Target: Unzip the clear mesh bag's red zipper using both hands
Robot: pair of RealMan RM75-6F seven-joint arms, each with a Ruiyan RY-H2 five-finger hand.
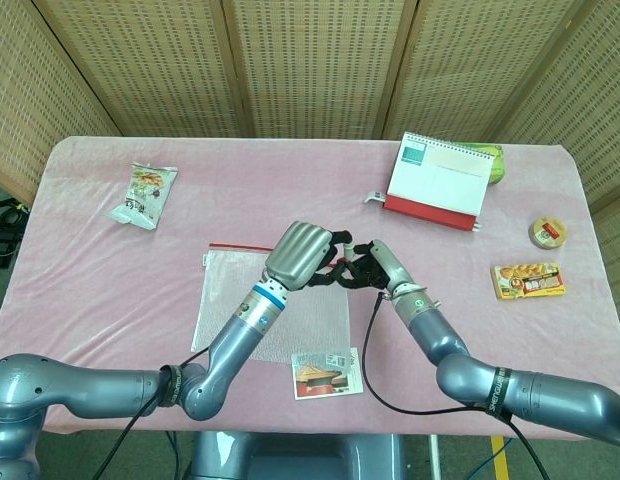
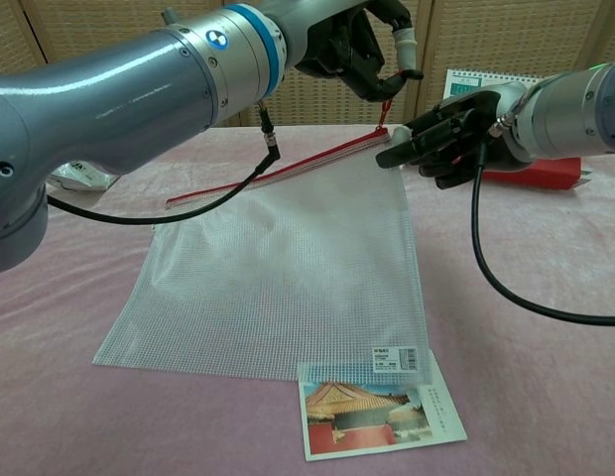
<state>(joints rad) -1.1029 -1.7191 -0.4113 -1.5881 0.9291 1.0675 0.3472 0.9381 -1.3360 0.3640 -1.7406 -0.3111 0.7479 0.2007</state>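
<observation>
The clear mesh bag [image 1: 275, 310] [image 2: 278, 268] lies on the pink tablecloth, its red zipper [image 2: 278, 174] along the far edge. My left hand [image 1: 302, 255] [image 2: 352, 40] pinches the red zipper pull [image 2: 384, 104] at the zipper's right end and holds that corner off the table. My right hand [image 1: 375, 272] [image 2: 451, 139] comes in from the right with fingers nearly closed. Its fingertips [image 2: 390, 157] touch the bag's top right corner just under the pull. Whether they pinch the corner is hidden.
A picture card [image 1: 325, 372] [image 2: 377, 416] lies under the bag's near right corner. A desk calendar [image 1: 438, 180] [image 2: 546, 177] stands behind my right hand. A snack packet [image 1: 145, 193] is far left; a tape roll [image 1: 547, 233] and a flat snack pack [image 1: 528, 279] are far right.
</observation>
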